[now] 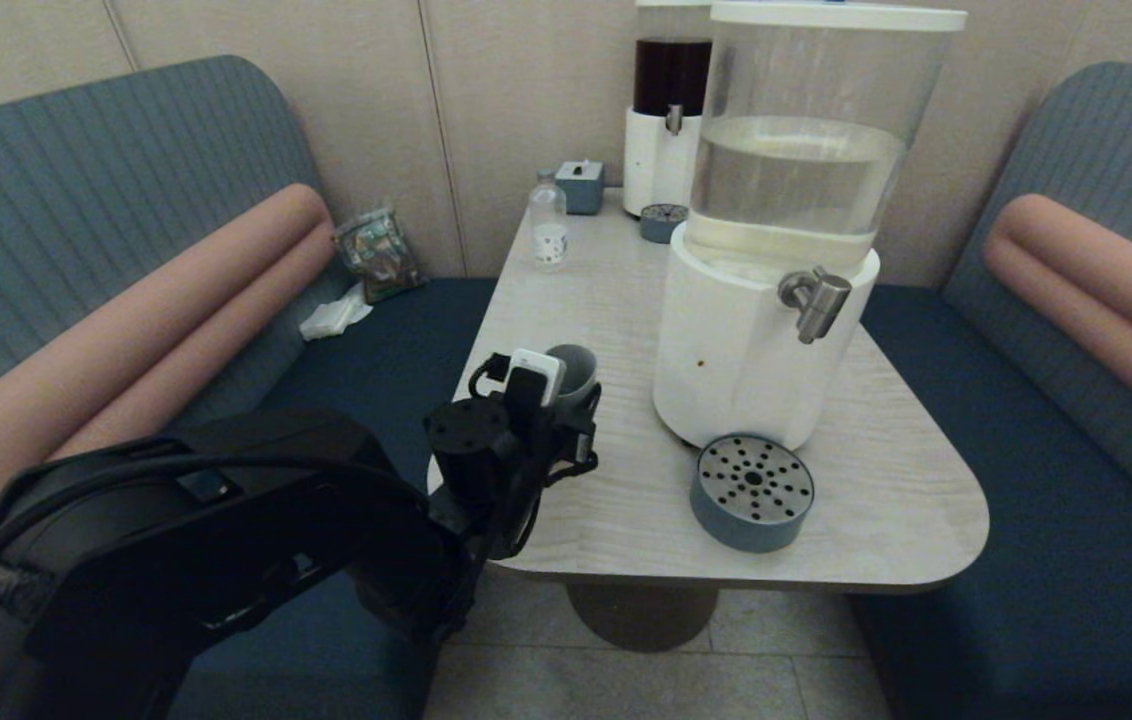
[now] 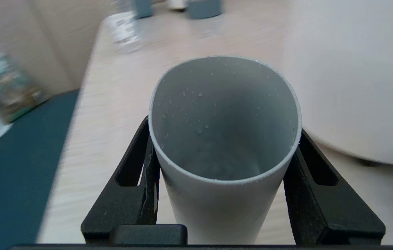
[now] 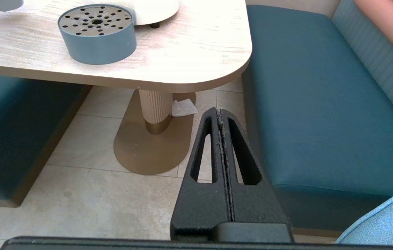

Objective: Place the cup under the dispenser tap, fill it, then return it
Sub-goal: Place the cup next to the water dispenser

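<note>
The grey-blue cup is being carried near the table's left edge, left of the large white-based dispenser. My left gripper is shut on the cup. In the left wrist view both black fingers press the sides of the cup, and droplets dot its inner wall. The brushed-steel dispenser tap juts out well to the right of the cup, apart from it. My right gripper is shut on nothing and parked over the floor beside the table, out of the head view.
A round grey-blue tray with a perforated metal top sits in front of the dispenser. At the back stand a small clear bottle, a grey box, a dark-liquid dispenser and its small tray. Teal benches flank the table.
</note>
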### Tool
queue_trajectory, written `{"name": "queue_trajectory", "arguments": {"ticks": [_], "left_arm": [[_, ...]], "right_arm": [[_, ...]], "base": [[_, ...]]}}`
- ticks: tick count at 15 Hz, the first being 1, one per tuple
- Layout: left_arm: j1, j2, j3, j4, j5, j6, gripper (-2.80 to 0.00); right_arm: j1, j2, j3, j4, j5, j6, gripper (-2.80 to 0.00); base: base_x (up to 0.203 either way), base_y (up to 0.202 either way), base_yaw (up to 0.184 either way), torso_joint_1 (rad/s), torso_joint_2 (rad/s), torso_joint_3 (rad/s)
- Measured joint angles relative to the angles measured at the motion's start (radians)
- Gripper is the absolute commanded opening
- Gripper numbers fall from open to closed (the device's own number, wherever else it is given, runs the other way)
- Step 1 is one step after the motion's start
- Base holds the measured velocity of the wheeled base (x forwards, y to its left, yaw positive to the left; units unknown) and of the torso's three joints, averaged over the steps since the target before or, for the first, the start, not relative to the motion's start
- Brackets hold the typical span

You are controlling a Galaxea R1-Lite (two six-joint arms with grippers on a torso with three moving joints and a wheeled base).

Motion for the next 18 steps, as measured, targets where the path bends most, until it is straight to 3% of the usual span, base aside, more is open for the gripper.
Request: {"name": "queue_trajectory", "arguments": {"ticks": [11, 17, 18], "left_arm": [[0.067, 0.091, -0.136, 0.068, 0.002, -0.041, -2.80], [0.070, 0.103, -0.143, 0.066, 0.010, -0.042, -2.80], [0.069, 0.101, -0.139, 0.065, 0.014, -0.041, 0.00]], "right_arm": [[0.000, 0.000, 0.000, 0.000, -0.001, 0.000, -2.80], [0.000, 0.000, 0.000, 0.001, 0.000, 0.000, -2.80], [0.000, 0.000, 0.000, 0.000, 0.000, 0.000, -2.80]], "base": [[0.000, 0.000, 0.000, 0.000, 0.00, 0.000], [0.000, 0.000, 0.000, 0.000, 0.00, 0.000], [0.000, 0.000, 0.000, 0.000, 0.00, 0.000]]}}
